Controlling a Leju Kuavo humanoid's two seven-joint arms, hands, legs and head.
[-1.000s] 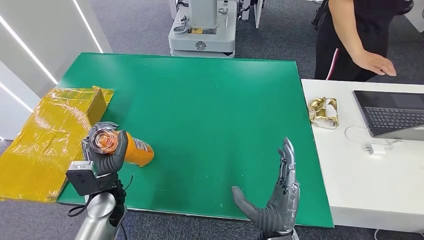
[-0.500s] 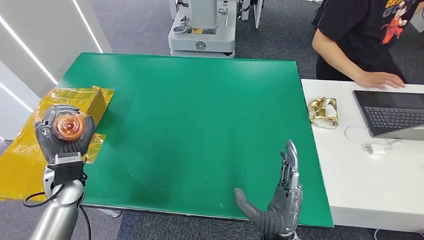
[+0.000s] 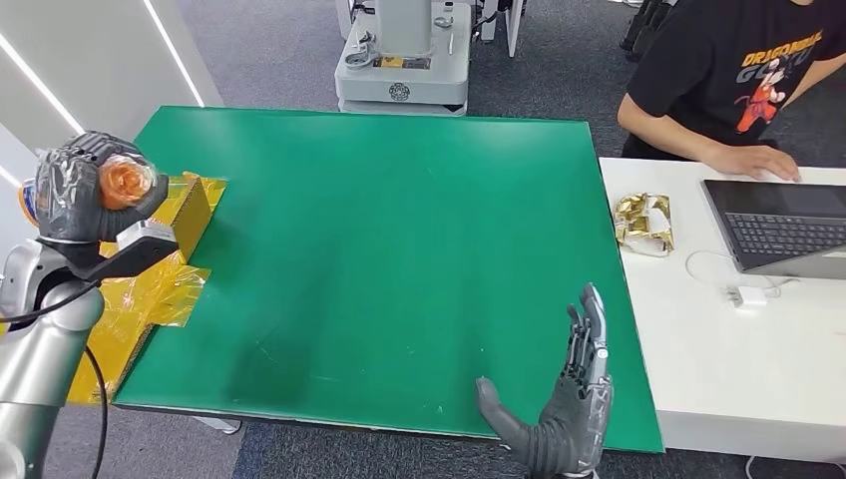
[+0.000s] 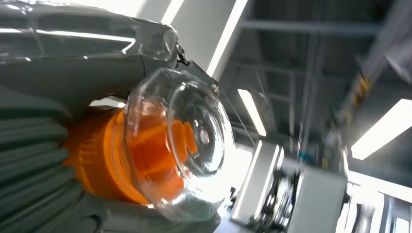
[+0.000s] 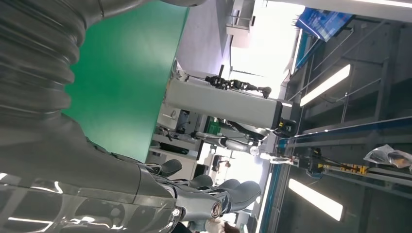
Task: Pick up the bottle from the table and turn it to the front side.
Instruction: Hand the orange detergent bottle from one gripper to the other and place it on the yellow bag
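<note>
- Left hand [image 3: 85,190] grips the bottle [image 3: 122,180], raised off the green table [image 3: 399,249] beyond its left edge, above the yellow wrapped box [image 3: 150,259].
- Bottle's clear cap [image 4: 189,141] over its orange top faces the head camera.
- Right hand [image 3: 564,419] at the table's near edge, fingers straight and apart, holding nothing.
- Person [image 3: 748,90] at the white desk [image 3: 728,339], hand by the laptop [image 3: 778,225].
</note>
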